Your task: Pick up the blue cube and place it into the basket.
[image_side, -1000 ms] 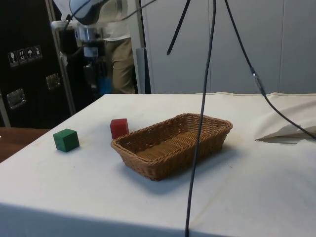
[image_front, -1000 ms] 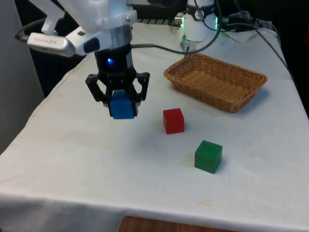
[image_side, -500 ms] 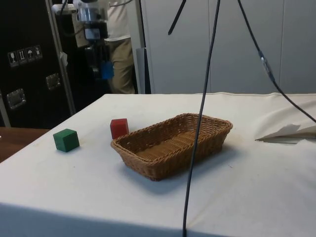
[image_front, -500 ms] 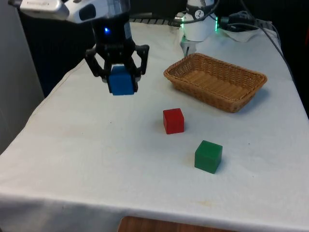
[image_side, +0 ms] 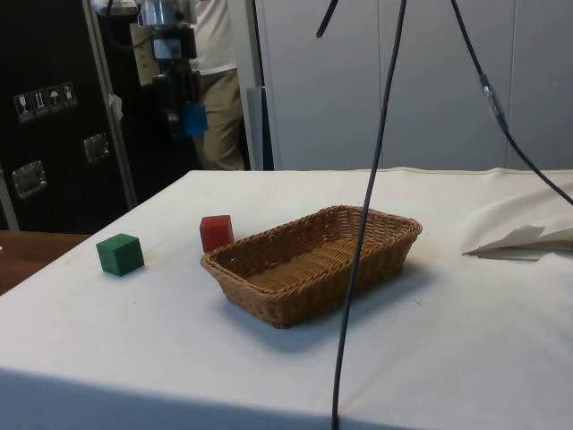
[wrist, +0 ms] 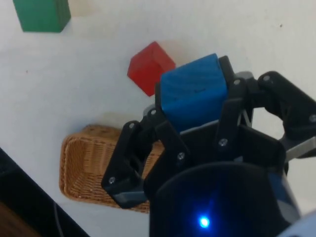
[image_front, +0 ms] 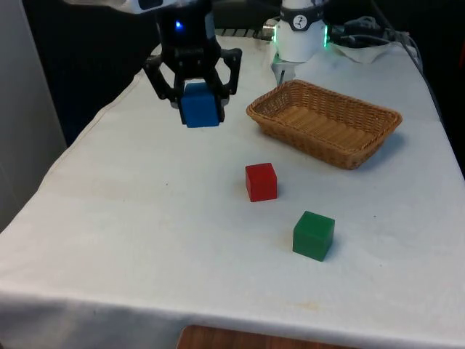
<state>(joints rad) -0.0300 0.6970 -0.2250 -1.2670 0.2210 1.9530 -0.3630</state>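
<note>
the gripper (image_front: 197,98) is clamped on the blue cube (image_front: 200,106), held in the air well above the cloth, to the front view's left of the basket (image_front: 325,121). a red cube (image_front: 261,181) and a green cube (image_front: 313,235) sit on the table, apart from the basket. the blue cube looks small, rigid and probably light; its flat opposite faces suit a two-finger pinch, though smooth sides might slip.

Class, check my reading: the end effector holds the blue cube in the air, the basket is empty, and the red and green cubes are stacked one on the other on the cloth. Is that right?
Not quite. The red cube and green cube sit apart on the cloth, not stacked, as the front view shows. The rest stands: the end effector holds the blue cube in the air, and the basket is empty.
</note>
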